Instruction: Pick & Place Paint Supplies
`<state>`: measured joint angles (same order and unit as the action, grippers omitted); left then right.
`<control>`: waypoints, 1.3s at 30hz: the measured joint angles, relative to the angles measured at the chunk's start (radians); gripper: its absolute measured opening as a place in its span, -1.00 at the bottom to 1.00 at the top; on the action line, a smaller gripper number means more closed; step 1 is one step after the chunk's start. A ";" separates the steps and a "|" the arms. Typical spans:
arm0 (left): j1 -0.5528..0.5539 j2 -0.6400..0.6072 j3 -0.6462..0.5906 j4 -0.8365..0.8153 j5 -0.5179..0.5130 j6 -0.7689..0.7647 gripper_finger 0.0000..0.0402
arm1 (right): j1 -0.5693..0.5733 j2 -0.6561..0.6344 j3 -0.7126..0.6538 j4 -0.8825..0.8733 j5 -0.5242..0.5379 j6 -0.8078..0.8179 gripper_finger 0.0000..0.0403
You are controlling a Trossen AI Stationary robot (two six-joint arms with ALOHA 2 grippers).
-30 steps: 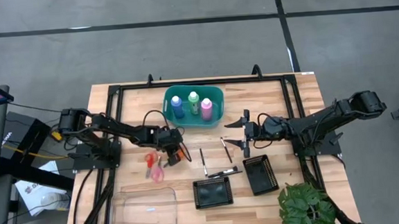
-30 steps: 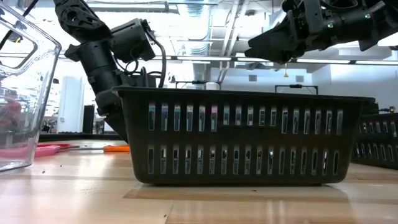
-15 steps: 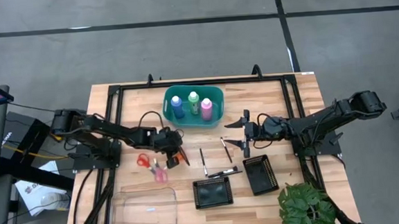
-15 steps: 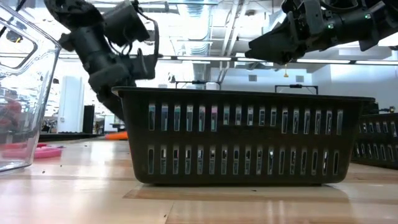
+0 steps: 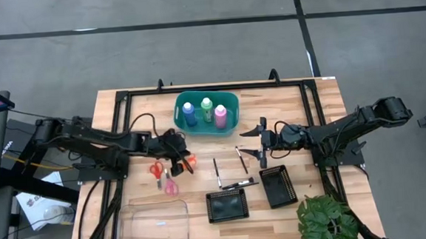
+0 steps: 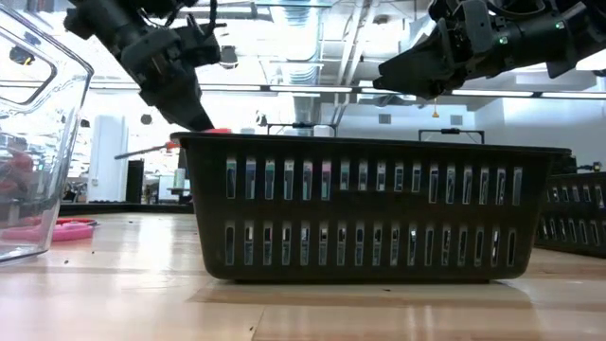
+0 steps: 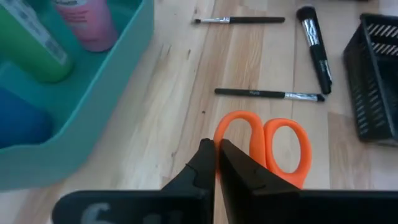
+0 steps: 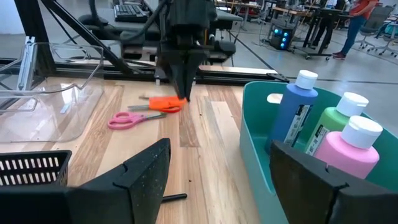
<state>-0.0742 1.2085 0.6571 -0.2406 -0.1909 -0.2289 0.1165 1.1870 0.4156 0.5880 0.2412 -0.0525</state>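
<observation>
My left gripper [image 5: 183, 163] is shut on the orange-handled scissors [image 7: 262, 145] and holds them above the table, left of the brushes [image 5: 216, 168]. In the low view the scissors [image 6: 217, 132] show by the mesh tray's top edge. Red scissors [image 5: 155, 170] and pink scissors [image 5: 170, 186] lie flat on the wood. Blue, green and pink bottles [image 5: 206, 112] stand upright in the teal basket [image 5: 231, 100]. My right gripper [image 5: 262, 142] hovers open right of the basket, with nothing between its fingers. My left gripper pinches the orange scissors at their handle end, by the rim of one finger loop [image 7: 219, 133], between its two shut fingers [image 7: 204, 163]. The fingers slant down from above. The scissors are lifted clear and lie about level, with the blades [image 6: 142, 152] sticking out sideways.
Two black mesh trays [image 5: 227, 205] [image 5: 278, 186] sit near the front edge, with a clear plastic bin [image 5: 154, 225] at the front left and a plant [image 5: 326, 220] at the front right. A thicker brush [image 5: 238, 185] lies beside the trays.
My left gripper has risen almost straight up, tipping more level. The orange scissors, which lay on the wood a second ago, have come up with it and now hang clear of the table.
</observation>
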 joint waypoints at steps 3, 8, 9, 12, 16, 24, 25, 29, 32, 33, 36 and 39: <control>-0.001 -0.056 -0.001 -0.034 0.000 0.013 -1.00 | 0.000 0.000 0.000 0.000 0.000 0.000 0.26; -0.011 -0.115 0.000 0.000 0.013 0.034 -1.00 | 0.000 0.000 0.000 0.001 0.000 0.000 0.26; -0.015 -0.119 0.000 0.007 0.016 0.037 -1.00 | 0.000 0.000 0.000 0.002 0.000 0.000 0.26; -0.021 -0.118 0.000 0.051 0.030 0.046 -1.00 | 0.000 0.000 0.000 0.003 0.000 0.000 0.26; -0.026 -0.091 -0.001 0.118 0.059 0.067 -1.00 | 0.000 0.000 0.000 0.003 0.000 0.000 0.26; -0.026 0.024 0.000 0.360 0.179 0.091 -1.00 | 0.000 0.000 0.000 0.003 0.026 -0.008 0.26; -0.026 0.046 0.000 0.402 0.195 0.091 -1.00 | 0.000 0.000 0.000 0.003 0.030 -0.011 0.26; -0.026 0.127 0.000 0.523 0.259 0.090 -1.00 | -0.001 0.000 0.000 0.008 0.053 -0.028 0.26; -0.033 0.189 -0.001 0.619 0.298 0.085 -1.00 | -0.001 0.000 0.000 0.010 0.073 -0.036 0.26; -0.036 0.210 0.000 0.665 0.308 0.084 -1.00 | -0.002 0.000 0.000 0.010 0.074 -0.037 0.26; -0.040 0.245 0.003 0.739 0.334 0.076 -1.00 | -0.002 0.000 0.000 0.015 0.074 -0.037 0.26; -0.046 0.264 0.028 0.743 0.358 0.068 -1.00 | -0.001 0.000 0.000 0.025 0.074 -0.037 0.26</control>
<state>-0.1198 1.4722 0.6850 0.5019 0.1675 -0.1609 0.1154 1.1870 0.4156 0.6127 0.3153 -0.0895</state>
